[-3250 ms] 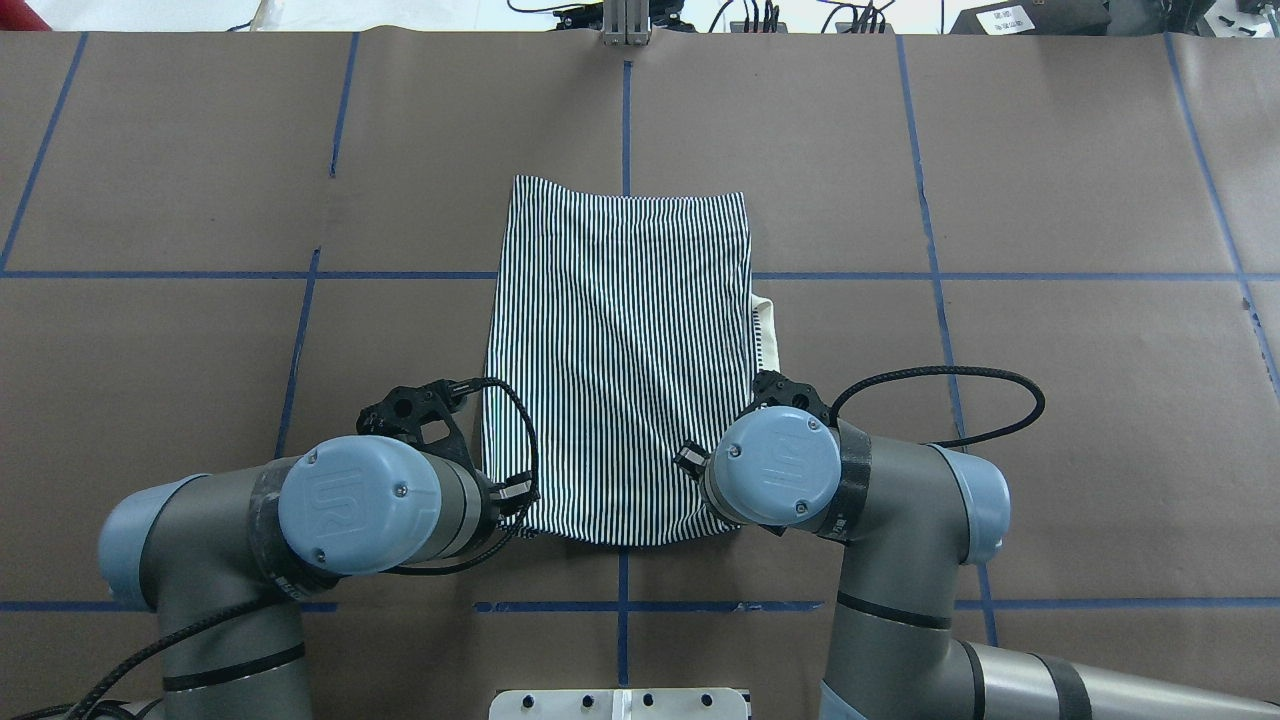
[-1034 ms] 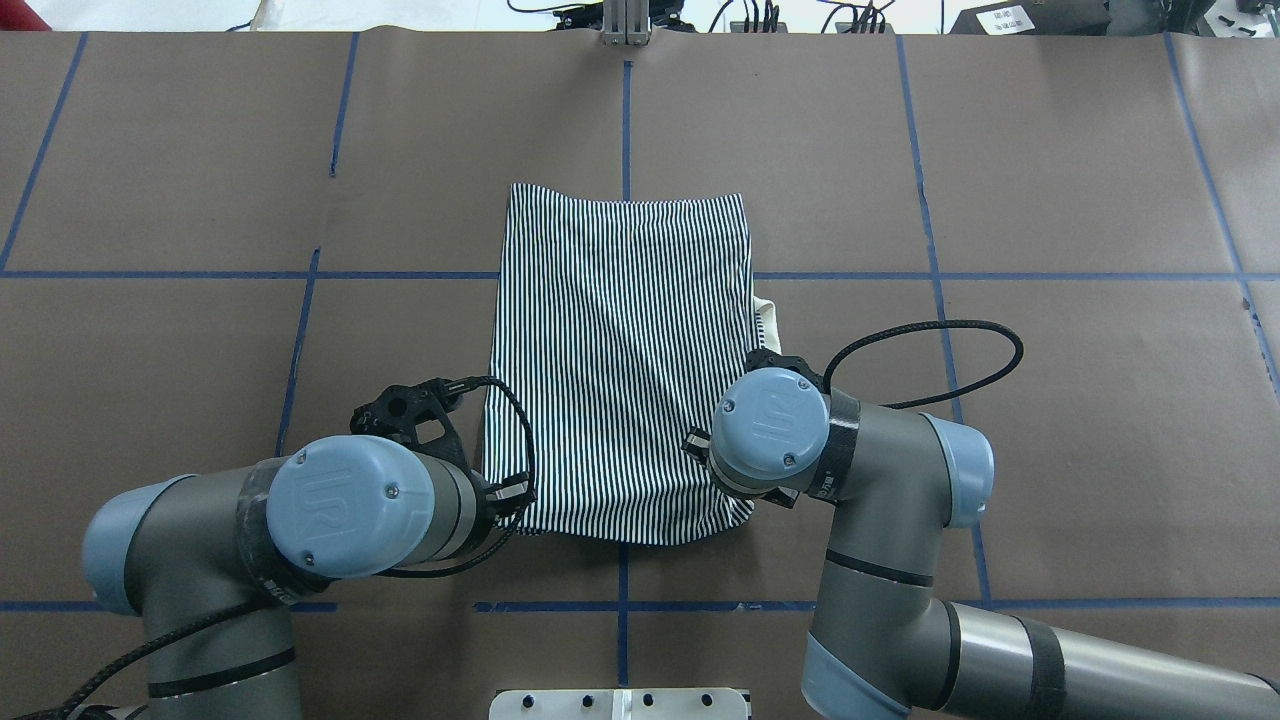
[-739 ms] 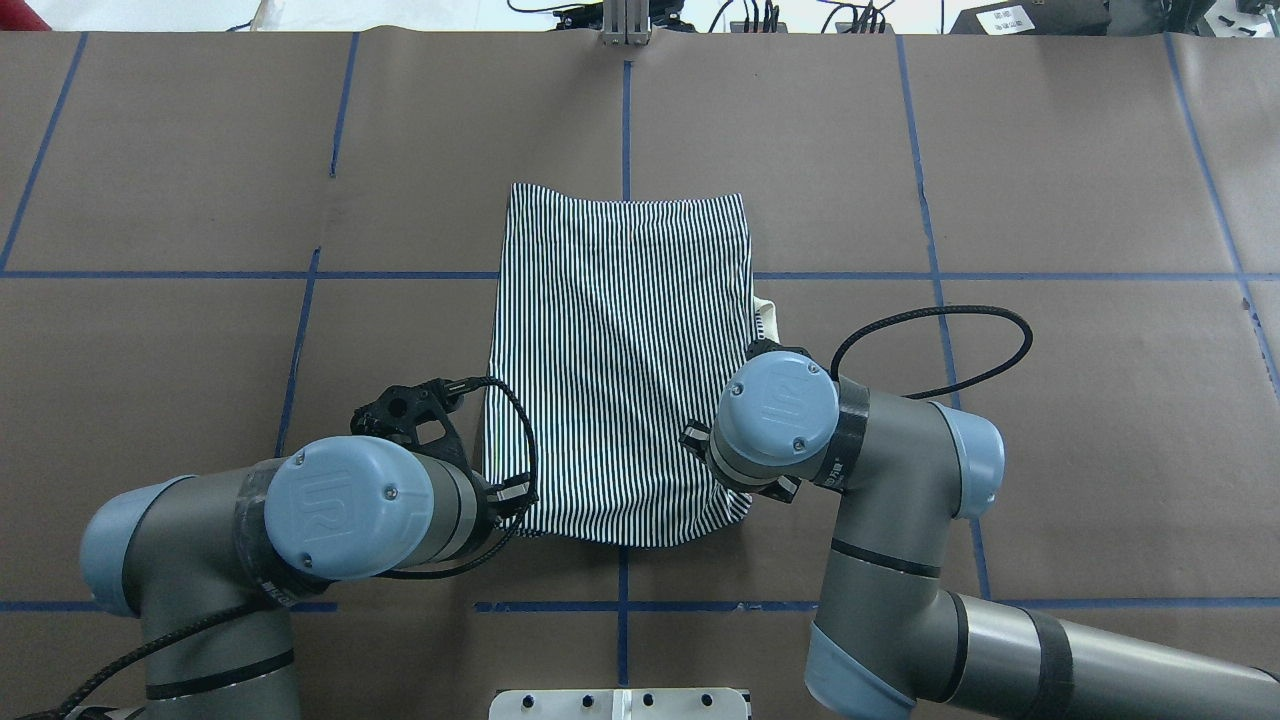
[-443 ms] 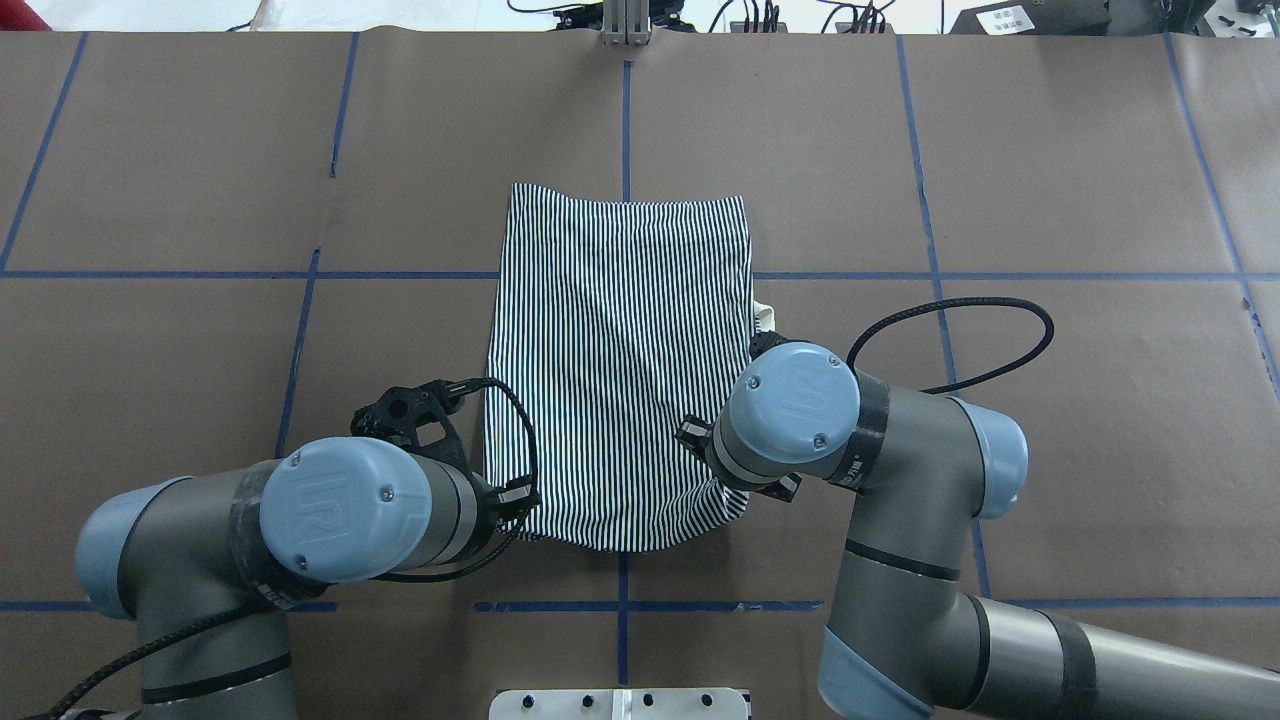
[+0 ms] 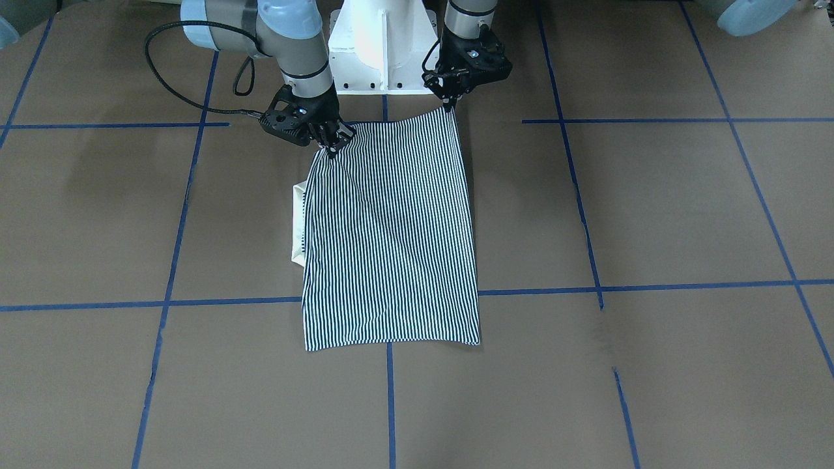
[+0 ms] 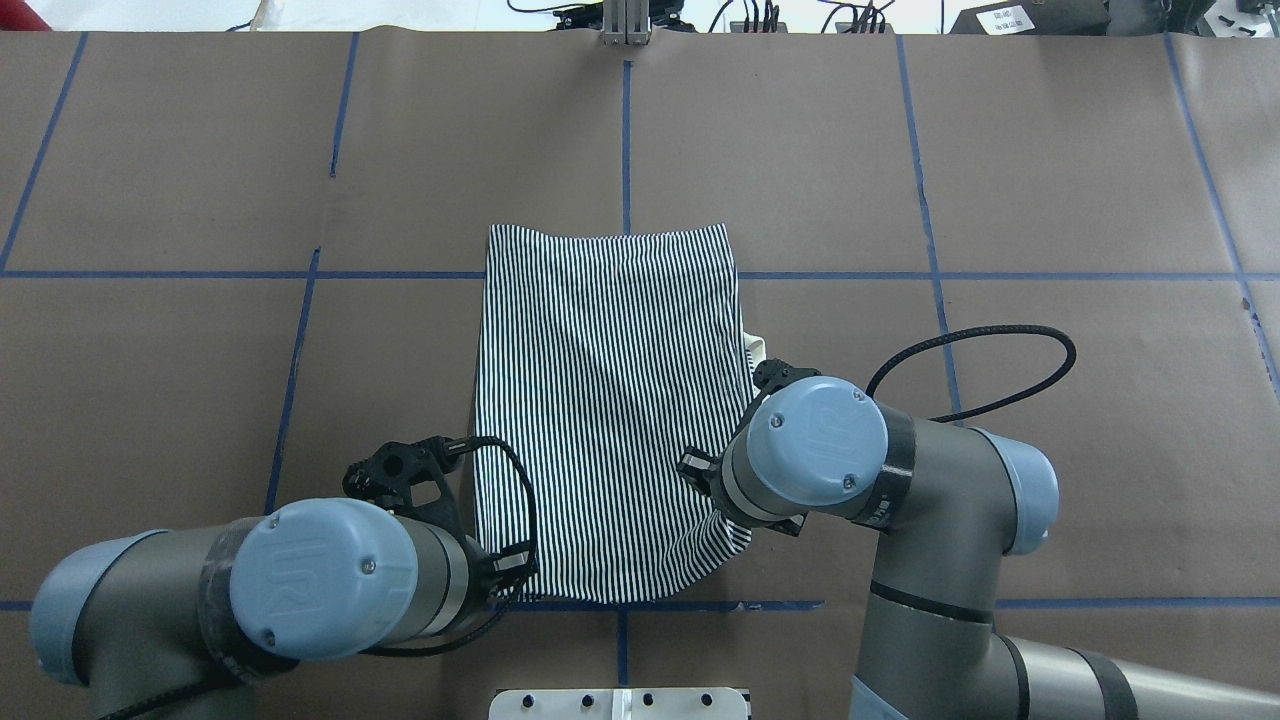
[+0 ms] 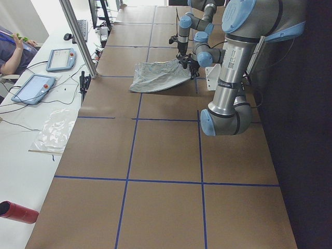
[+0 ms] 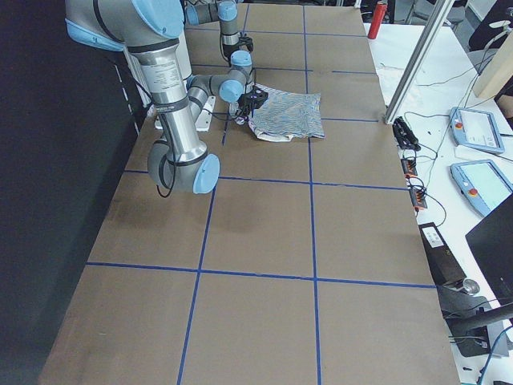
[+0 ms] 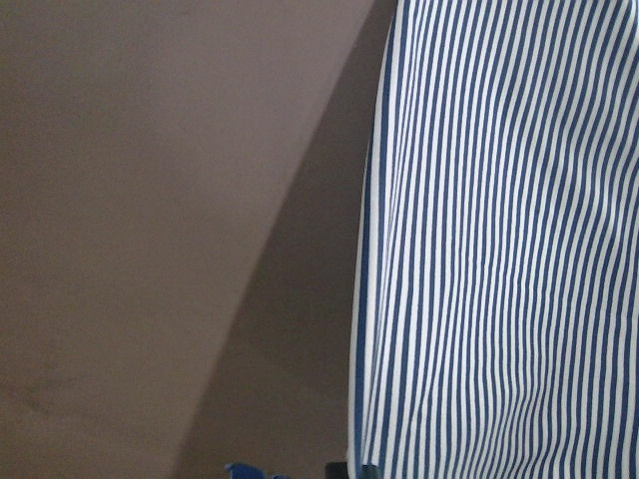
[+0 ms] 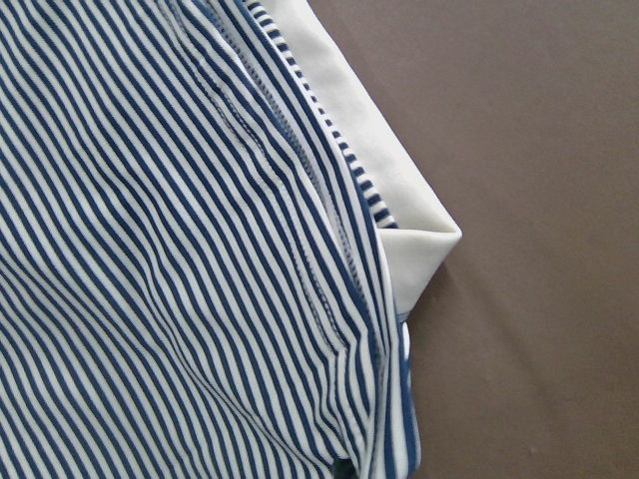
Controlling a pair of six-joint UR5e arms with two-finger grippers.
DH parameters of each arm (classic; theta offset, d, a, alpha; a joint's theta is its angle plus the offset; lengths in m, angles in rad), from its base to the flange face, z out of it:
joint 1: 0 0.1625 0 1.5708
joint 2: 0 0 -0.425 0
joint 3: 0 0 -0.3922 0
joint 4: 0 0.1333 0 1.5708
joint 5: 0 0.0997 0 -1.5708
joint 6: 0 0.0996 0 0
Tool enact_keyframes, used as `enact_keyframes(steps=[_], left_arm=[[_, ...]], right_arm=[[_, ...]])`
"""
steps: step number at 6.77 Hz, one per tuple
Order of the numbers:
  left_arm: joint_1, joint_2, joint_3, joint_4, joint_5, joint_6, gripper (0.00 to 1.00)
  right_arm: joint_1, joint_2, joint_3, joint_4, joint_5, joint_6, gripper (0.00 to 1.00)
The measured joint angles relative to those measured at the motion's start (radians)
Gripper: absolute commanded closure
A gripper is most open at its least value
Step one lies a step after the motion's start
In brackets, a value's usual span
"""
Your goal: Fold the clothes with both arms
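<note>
A navy-and-white striped polo shirt (image 5: 391, 241), folded into a tall rectangle, lies on a brown paper-covered counter (image 5: 651, 215) marked with blue tape lines (image 5: 651, 285). The left tool (image 5: 449, 106) and the right tool (image 5: 331, 150) each point down at one corner of the shirt's edge nearest the robot. Both are pinched closed on the cloth there. Between the two tools this edge is raised a little off the counter. From there the shirt runs away from both tools and lies flat at its far end. A fold of plain cream collar (image 5: 299, 225) pokes out from under the stripes just beyond the right tool, on its outer side. The left wrist camera shows the striped edge beside bare counter. The right wrist camera shows stitched seams and the collar fold.
</note>
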Motion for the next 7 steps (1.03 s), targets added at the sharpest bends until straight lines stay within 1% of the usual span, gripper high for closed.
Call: enact_keyframes(steps=[2, 3, 4, 5, 6, 7], left_arm=[[0.033, 0.0, -0.035, 0.013, -0.002, -0.019, 1.0], [0.022, -0.003, -0.046, 0.013, -0.003, -0.02, 1.0], [-0.024, -0.007, -0.048, 0.011, -0.011, -0.015, 1.0], [-0.103, -0.013, -0.043, 0.004, -0.034, 0.005, 1.0], [-0.184, -0.022, -0.02, -0.013, -0.058, 0.043, 1.0], [-0.23, -0.027, 0.021, -0.047, -0.07, 0.07, 1.0]], right_arm=[[-0.034, -0.024, 0.031, 0.001, -0.002, 0.0, 1.0], [-0.036, -0.022, 0.029, 0.005, -0.007, -0.004, 1.0], [-0.015, -0.016, 0.026, 0.01, -0.01, -0.01, 1.0], [0.034, -0.002, 0.019, 0.011, -0.008, -0.032, 1.0], [0.093, 0.018, 0.002, 0.012, -0.004, -0.081, 1.0], [0.135, 0.05, -0.04, 0.013, -0.001, -0.119, 1.0]])
